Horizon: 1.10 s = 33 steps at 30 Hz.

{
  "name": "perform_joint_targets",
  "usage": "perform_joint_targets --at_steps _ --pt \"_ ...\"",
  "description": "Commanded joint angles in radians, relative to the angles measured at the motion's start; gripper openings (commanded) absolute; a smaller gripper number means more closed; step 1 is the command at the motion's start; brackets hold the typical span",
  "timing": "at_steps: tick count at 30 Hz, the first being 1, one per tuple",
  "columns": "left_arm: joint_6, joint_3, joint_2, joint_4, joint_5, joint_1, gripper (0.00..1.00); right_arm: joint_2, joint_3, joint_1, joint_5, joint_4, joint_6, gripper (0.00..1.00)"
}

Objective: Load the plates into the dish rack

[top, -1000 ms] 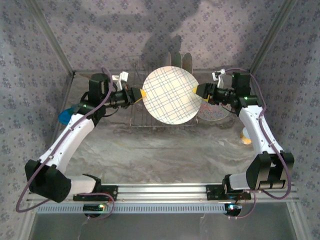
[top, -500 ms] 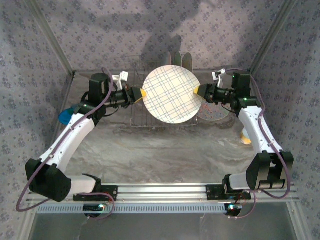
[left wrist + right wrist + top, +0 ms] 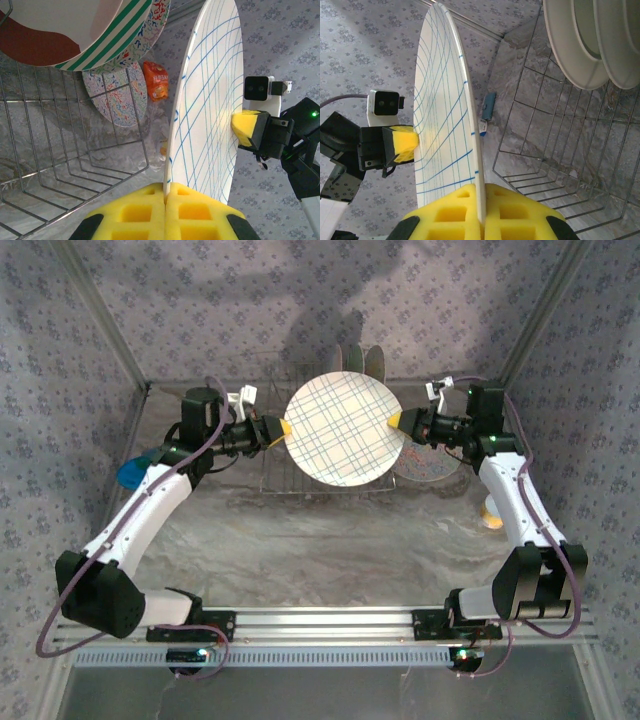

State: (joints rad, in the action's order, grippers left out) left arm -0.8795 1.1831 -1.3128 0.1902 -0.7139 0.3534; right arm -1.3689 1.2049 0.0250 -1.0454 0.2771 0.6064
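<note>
A pale plaid plate [image 3: 343, 430] hangs on edge above the wire dish rack [image 3: 275, 478], face toward the top camera. My left gripper [image 3: 283, 428] is shut on its left rim and my right gripper [image 3: 397, 421] is shut on its right rim. From the left wrist, the plaid plate [image 3: 210, 100] rises out of my shut left gripper [image 3: 165, 192]. In the right wrist view the rim of the plaid plate [image 3: 442, 100] sits pinched in my right gripper [image 3: 481, 220]. A cream and rust-red plate [image 3: 40, 30], a green-striped plate [image 3: 110, 35] and a floral plate [image 3: 160, 15] stand in the rack [image 3: 75, 165].
Another floral plate [image 3: 430, 465] lies on the table right of the rack, under my right arm. An orange snack packet [image 3: 156, 80] lies near it. A blue bowl [image 3: 130, 473] sits at the far left. Patterned walls close in the back and both sides.
My right gripper has shut on the plate's right rim. The plate and the left gripper have stayed almost where they were.
</note>
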Motion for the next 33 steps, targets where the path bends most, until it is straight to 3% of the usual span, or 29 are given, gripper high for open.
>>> perform_joint_targets --at_steps 1,3,10,13,17,20,27,33 --pt "0.016 0.020 0.017 -0.044 -0.018 0.007 0.11 0.020 0.018 0.012 0.010 0.028 -0.013 0.00" --pt "0.027 0.027 0.016 -0.030 -0.015 0.007 0.18 0.031 0.022 0.011 0.030 0.037 -0.013 0.00" --pt "0.067 0.050 0.018 0.030 0.001 0.008 0.31 0.081 0.044 0.012 0.086 0.046 0.015 0.00" --pt "0.083 0.053 0.024 0.049 0.013 0.006 0.50 0.100 0.064 0.012 0.113 0.064 0.014 0.00" --pt "0.132 0.082 0.030 0.117 0.043 0.007 0.82 0.121 0.109 0.019 0.168 0.099 0.032 0.00" --pt "0.197 0.135 0.028 0.207 0.081 0.006 0.97 0.121 0.165 0.033 0.238 0.159 0.041 0.00" --pt "0.347 0.278 0.000 0.397 0.247 -0.030 0.99 0.122 0.262 0.104 0.466 0.236 0.038 0.00" --pt "0.507 0.334 -0.013 0.482 0.577 -0.036 0.99 0.088 0.384 0.254 0.768 0.319 -0.017 0.00"
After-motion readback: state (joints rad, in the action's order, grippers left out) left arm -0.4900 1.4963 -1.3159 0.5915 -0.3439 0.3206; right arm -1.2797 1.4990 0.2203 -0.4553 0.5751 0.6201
